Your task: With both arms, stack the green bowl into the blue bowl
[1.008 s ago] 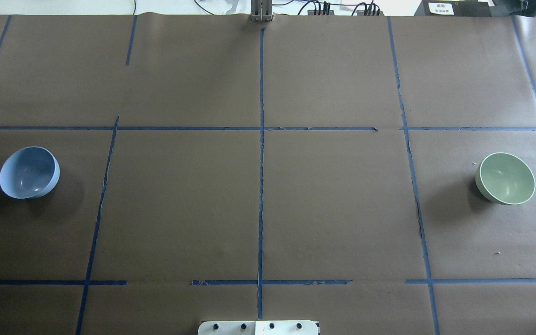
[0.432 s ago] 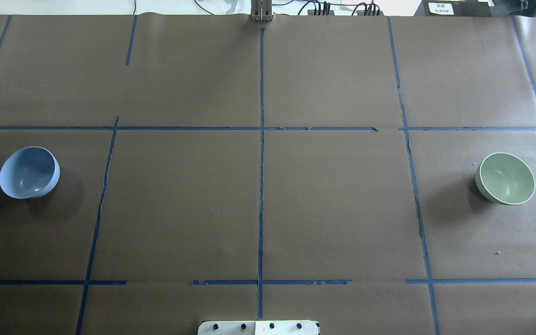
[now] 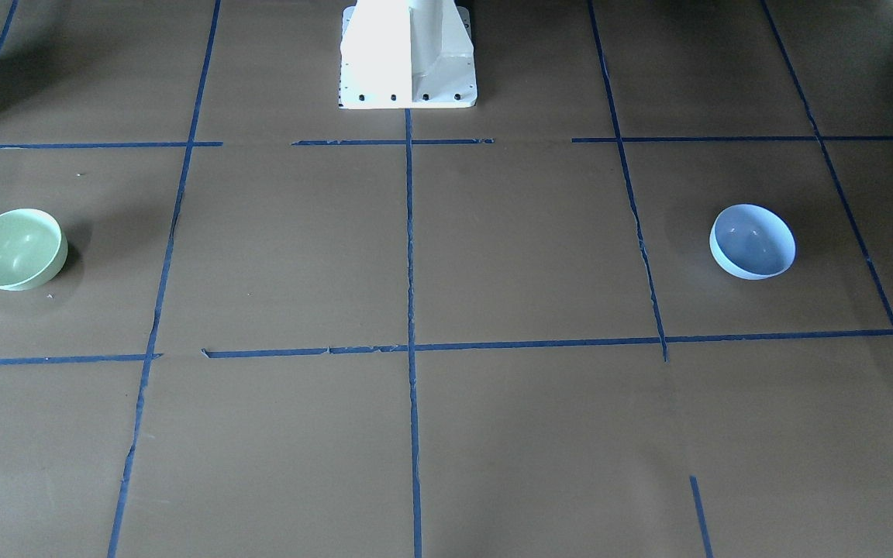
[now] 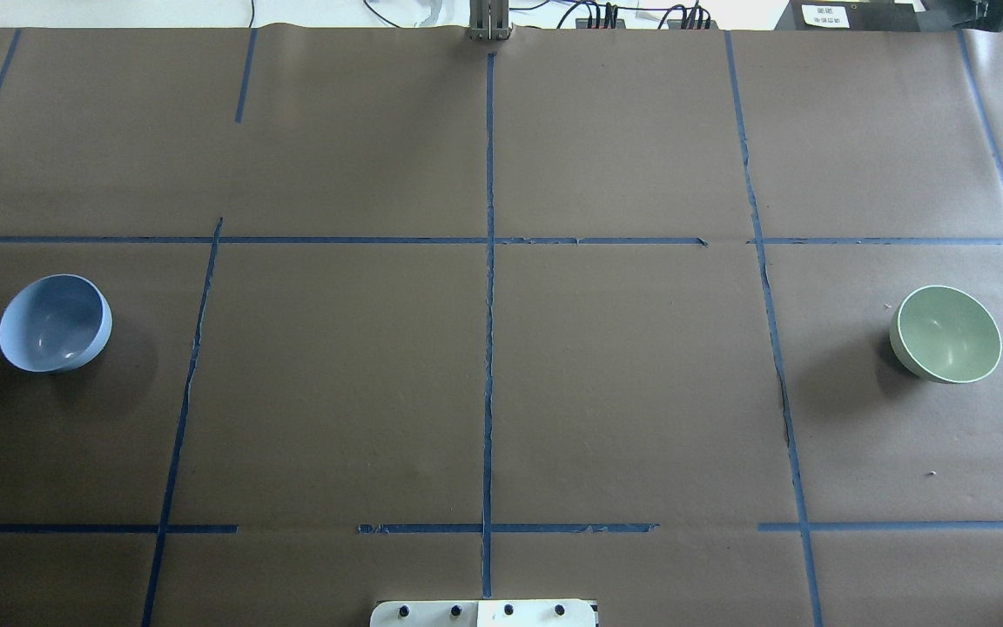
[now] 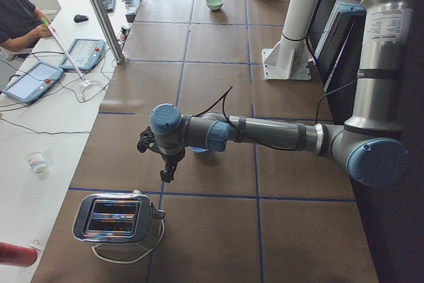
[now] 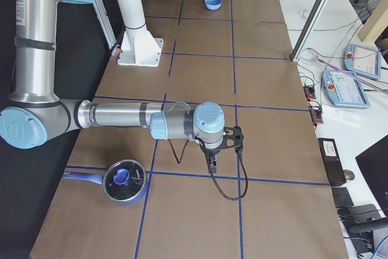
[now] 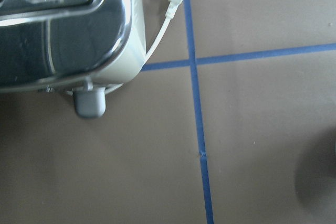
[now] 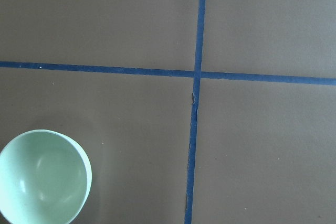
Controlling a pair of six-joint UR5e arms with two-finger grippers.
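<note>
Although the left arm (image 5: 265, 134) and right arm (image 6: 121, 114) hover low, we cannot tell whether their jaws stand apart; the green bowl (image 4: 945, 334) and blue bowl (image 4: 55, 323) sit well apart on the surface (image 4: 484, 392).

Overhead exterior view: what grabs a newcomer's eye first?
Two upright bowls far apart on the brown table: the blue bowl at the left side, the green bowl at the right. Blue tape lines grid the surface between them. The side views show the left arm and right arm stretched low over it.
</note>
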